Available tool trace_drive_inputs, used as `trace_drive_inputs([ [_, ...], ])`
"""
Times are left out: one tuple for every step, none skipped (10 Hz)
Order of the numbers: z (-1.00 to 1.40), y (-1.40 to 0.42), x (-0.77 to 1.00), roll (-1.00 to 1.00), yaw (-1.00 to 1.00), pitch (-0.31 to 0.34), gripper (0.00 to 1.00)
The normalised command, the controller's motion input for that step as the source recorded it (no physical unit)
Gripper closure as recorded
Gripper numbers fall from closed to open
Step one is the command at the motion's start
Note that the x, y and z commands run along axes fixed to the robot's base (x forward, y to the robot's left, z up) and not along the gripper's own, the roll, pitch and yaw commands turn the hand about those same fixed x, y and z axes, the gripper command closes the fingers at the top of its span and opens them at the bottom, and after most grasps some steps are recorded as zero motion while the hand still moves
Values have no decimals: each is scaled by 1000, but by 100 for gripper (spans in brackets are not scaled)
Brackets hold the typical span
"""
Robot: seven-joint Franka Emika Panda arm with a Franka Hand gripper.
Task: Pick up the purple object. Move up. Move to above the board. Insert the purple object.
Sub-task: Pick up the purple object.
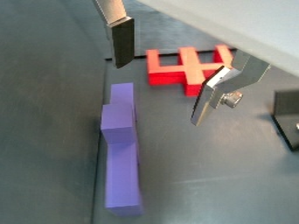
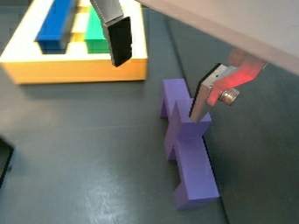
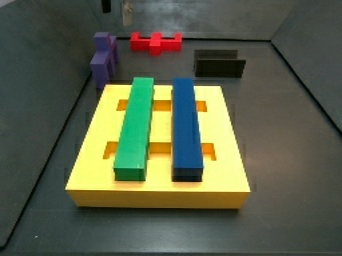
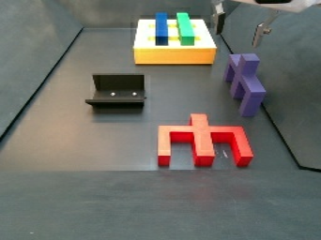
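The purple object (image 4: 246, 81) stands upright on the dark floor near a side wall, between the board and a red block; it also shows in both wrist views (image 1: 121, 157) (image 2: 187, 144) and in a side view (image 3: 102, 56). The board (image 3: 94, 150) is a yellow slab carrying a long green bar (image 3: 135, 125) and a long blue bar (image 3: 185, 122); it also shows in a side view (image 4: 175, 54) and a wrist view (image 2: 70, 68). My gripper (image 4: 239, 30) hangs open and empty above the purple object, apart from it, in both wrist views (image 1: 162, 92) (image 2: 159, 87).
A red notched block (image 4: 201, 141) lies on the floor beyond the purple object from the board, also in a wrist view (image 1: 187, 66). The black fixture (image 4: 115, 91) stands mid-floor, also in a side view (image 3: 218, 64). Grey walls enclose the floor.
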Motion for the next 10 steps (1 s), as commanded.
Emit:
trace_drive_inputs([
  [0, -83, -69, -93, -886, -79, 0],
  [-9, -97, -40, -93, -889, -60, 0],
  [0, -97, -17, -80, -906, -51, 0],
  [-23, -94, -26, -69, -909, -46, 0],
  [-46, -86, -43, -64, -903, -34, 0],
  [-77, -69, -69, -60, -903, -44, 0],
  [-171, 0, -171, -63, -920, -90, 0],
  [-226, 0, -297, -80, -854, -107, 0],
  [-271, 0, -383, -77, -811, -90, 0],
  [-300, 63, -489, -79, -726, -76, 0],
])
